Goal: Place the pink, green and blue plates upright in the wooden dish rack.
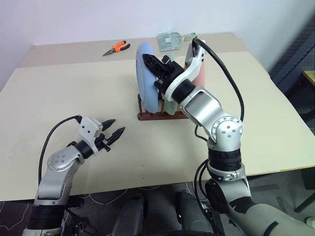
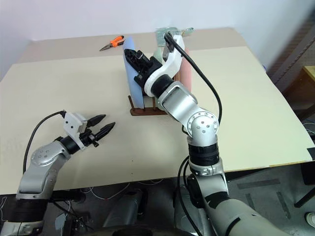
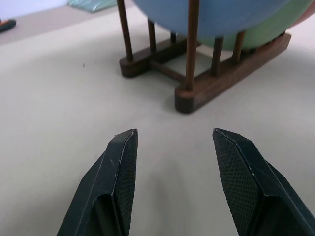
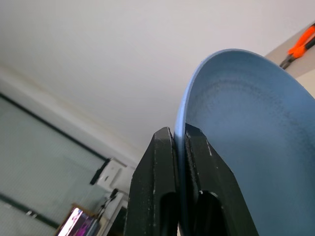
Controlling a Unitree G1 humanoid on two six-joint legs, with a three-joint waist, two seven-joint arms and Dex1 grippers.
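The wooden dish rack stands mid-table. The blue plate is upright at the rack's left end, its lower edge between the pegs. My right gripper is shut on that plate's upper rim; the right wrist view shows the rim pinched between its fingers. To the right of the blue plate stands the green plate, then the pink plate, both partly hidden by my right arm. My left gripper hovers open and empty over the table's front left, pointing at the rack.
Orange-handled pliers lie at the far left of the table. A clear plastic packet lies at the far edge behind the rack. Bare tabletop spreads on both sides of the rack.
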